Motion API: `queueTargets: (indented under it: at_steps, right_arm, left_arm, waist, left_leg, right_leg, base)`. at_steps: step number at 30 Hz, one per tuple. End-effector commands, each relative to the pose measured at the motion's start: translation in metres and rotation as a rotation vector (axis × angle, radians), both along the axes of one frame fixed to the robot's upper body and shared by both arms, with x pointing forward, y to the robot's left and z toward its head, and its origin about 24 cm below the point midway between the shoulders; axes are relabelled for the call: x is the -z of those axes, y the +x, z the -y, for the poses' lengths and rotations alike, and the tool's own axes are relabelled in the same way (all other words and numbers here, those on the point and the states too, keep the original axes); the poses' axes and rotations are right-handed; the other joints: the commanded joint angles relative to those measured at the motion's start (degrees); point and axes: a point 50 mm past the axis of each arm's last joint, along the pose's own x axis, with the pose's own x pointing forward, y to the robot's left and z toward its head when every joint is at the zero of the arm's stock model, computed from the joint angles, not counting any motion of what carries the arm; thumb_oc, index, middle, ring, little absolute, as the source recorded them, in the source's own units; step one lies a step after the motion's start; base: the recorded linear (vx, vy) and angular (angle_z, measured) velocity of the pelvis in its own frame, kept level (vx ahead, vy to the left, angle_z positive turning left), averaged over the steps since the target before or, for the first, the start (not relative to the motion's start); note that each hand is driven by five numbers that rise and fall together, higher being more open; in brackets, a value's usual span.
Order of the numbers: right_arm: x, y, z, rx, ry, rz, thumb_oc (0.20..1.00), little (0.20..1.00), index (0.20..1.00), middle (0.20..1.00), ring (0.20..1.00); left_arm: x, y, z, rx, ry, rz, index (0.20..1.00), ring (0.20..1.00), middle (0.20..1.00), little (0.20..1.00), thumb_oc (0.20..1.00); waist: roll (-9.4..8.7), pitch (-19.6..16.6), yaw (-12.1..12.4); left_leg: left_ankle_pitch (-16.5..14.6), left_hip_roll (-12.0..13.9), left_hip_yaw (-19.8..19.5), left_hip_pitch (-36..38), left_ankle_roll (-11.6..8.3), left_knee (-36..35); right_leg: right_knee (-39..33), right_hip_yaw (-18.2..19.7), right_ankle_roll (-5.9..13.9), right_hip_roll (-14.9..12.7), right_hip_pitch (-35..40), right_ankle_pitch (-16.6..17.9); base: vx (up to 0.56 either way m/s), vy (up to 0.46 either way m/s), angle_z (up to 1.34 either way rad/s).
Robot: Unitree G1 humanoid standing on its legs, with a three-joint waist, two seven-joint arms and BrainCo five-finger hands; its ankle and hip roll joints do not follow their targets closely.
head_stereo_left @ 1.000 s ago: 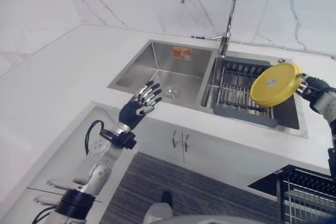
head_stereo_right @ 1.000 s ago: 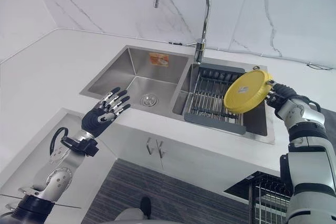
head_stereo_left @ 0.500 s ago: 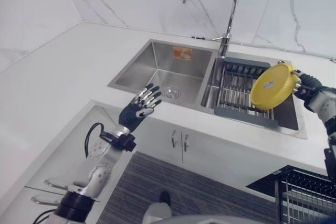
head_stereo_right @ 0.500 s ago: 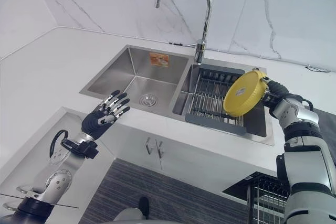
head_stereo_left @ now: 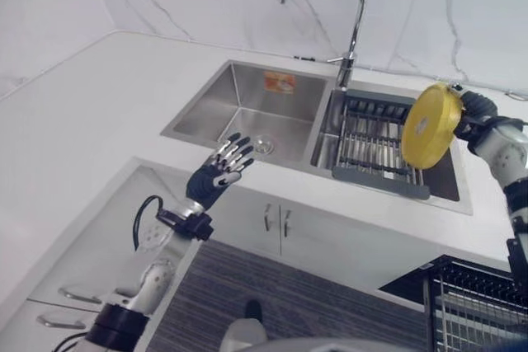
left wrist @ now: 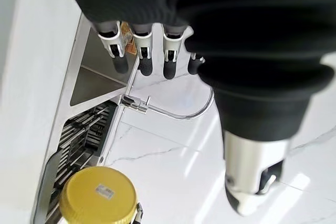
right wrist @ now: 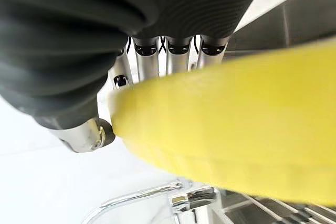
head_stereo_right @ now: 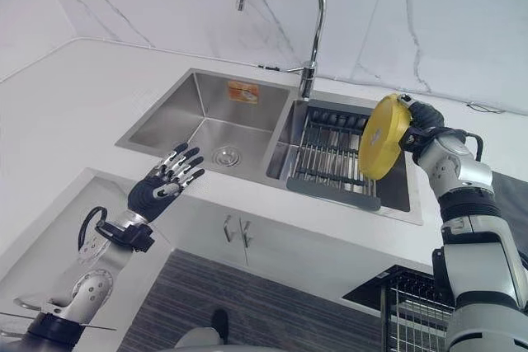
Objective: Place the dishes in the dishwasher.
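I have the right robot hand (head_stereo_right: 422, 118) clamped on the yellow plate (head_stereo_right: 379, 136): in its wrist view the fingers (right wrist: 148, 62) run behind the plate's rim and the thumb presses the rim from the other side. The plate stands nearly on edge in the air, its underside with a small pale sticker facing the left side of the scene. It hangs over the right basin of the sink (head_stereo_left: 239, 98), just above the wire rack (head_stereo_left: 373, 139) that sits in that basin, and I can't tell whether its lower edge touches the rack.

My left robot hand (head_stereo_left: 221, 171) is released, fingers (left wrist: 144, 56) straight and spread, holding nothing. It hovers at the near edge of the white surface (head_stereo_left: 99, 105), in front of the left basin, well apart from the plate.

Beyond the hands, the left basin has a round drain (head_stereo_right: 223, 155) in its floor and an orange sticker on its back wall. The curved tap (head_stereo_right: 285, 6) rises behind the divider between the two basins. At the lower right, below the surface, part of a wire dishwasher basket (head_stereo_left: 478, 307) is pulled out over the dark floor.
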Motion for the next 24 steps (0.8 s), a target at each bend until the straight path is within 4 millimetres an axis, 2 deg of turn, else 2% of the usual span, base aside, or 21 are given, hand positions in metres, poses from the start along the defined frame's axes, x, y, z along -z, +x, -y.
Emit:
queueTargets:
  at_steps: [1, 7, 16, 21, 24]
  right_arm:
    - [-0.063, -0.007, 0.01, 0.02, -0.025, 0.273, 0.2, 0.2, 0.2, 0.2, 0.2]
    - [-0.079, -0.013, 0.001, -0.027, -0.013, 0.35, 0.2, 0.2, 0.2, 0.2, 0.2]
    - [-0.084, -0.022, -0.012, -0.094, 0.04, 0.421, 0.2, 0.2, 0.2, 0.2, 0.2]
    - [-0.079, -0.029, -0.022, -0.157, 0.069, 0.422, 0.2, 0.2, 0.2, 0.2, 0.2]
    - [-0.077, -0.035, -0.023, -0.193, 0.12, 0.418, 0.2, 0.2, 0.2, 0.2, 0.2]
  left_arm:
    - [-0.01, -0.001, 0.01, 0.045, -0.022, 0.101, 1.0, 1.0, 1.0, 1.0, 1.0]
    - [-0.01, -0.003, 0.011, 0.043, -0.024, 0.109, 1.0, 1.0, 1.0, 1.0, 1.0]
    - [-0.011, -0.004, 0.008, 0.02, -0.02, 0.125, 1.0, 1.0, 1.0, 1.0, 1.0]
    - [-0.01, -0.006, 0.005, 0.004, -0.029, 0.122, 1.0, 1.0, 1.0, 1.0, 1.0]
    - [-0.006, -0.01, 0.007, 0.01, -0.04, 0.117, 1.0, 1.0, 1.0, 1.0, 1.0]
  waist:
    - [0.46, -1.94, 0.43]
    - [-0.05, -2.5, -0.85]
    - [-0.29, -3.01, -2.47]
    - [-0.7, -2.91, -3.63]
    - [-0.81, -2.46, -4.44]
  left_leg:
    - [-7.67, 1.55, 4.07, 3.31, -2.74, 1.54]
    - [-7.7, 1.74, 4.74, 4.05, -2.81, 1.08]
    - [-7.45, 2.69, 6.28, 4.17, -3.37, 1.47]
    - [-7.16, 4.3, 7.72, 2.98, -4.19, 3.51]
    - [-5.52, 5.99, 8.86, 1.11, -5.23, 7.26]
  right_leg:
    - [3.47, -0.65, -3.52, 0.35, -1.84, -6.52]
    - [2.72, 0.3, -3.45, 0.64, -1.77, -6.13]
    - [1.42, 1.08, -3.69, 1.24, -1.77, -5.63]
    - [0.4, 1.62, -4.22, 1.68, -2.18, -5.07]
    - [0.02, 2.25, -5.09, 2.44, -2.61, -5.37]
  base:
    - [-0.04, 0.001, -0.16]
    - [-0.04, -0.005, -0.03]
    - [-0.07, -0.051, -0.09]
    - [-0.1, -0.117, -0.1]
    - [-0.12, -0.07, -0.12]
